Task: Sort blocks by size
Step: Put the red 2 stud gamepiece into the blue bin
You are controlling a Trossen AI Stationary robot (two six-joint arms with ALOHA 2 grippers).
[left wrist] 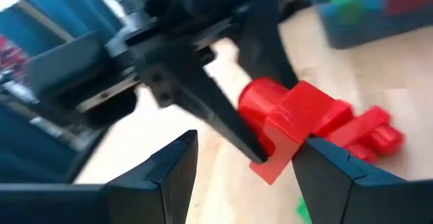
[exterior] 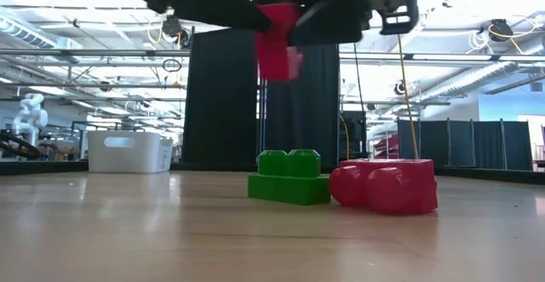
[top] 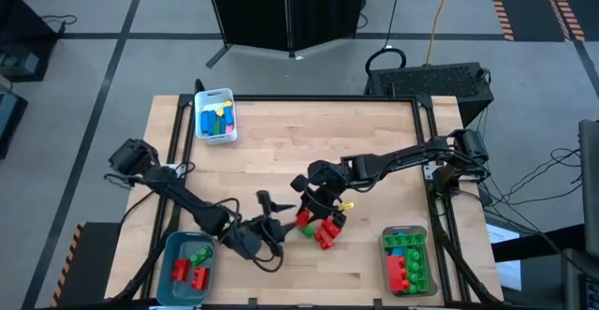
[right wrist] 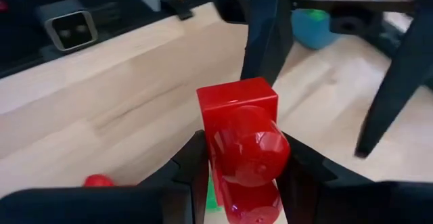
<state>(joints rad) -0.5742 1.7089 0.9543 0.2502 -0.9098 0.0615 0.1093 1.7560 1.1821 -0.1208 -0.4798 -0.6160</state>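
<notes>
A red block (right wrist: pixel 240 129) hangs high over the table with my right gripper (top: pixel 310 207) shut on it. It also shows in the low view (exterior: pixel 277 39). My left gripper (left wrist: pixel 247 166) faces it from the table's left, open, with a finger on either side of the block (left wrist: pixel 291 122). Below, a green block (exterior: pixel 289 175) and a red block (exterior: pixel 387 187) rest flat on the wood side by side. My right gripper pinches the red block's two opposite side faces (right wrist: pixel 215 158) between its two fingers (right wrist: pixel 189 166). It comes slanting down from the table's right. The block is lifted clear of the table, with a round stud turned toward the wrist camera. My left gripper has one finger (left wrist: pixel 331 166) close against the block's edge. I cannot tell whether it touches.
A white bin (top: pixel 198 123) with blue, yellow and green blocks stands at the far left. A teal bin (top: pixel 172 254) sits at the near left and a grey bin (top: pixel 423 240) at the near right, both holding red and green blocks. Bare wood lies across the far middle.
</notes>
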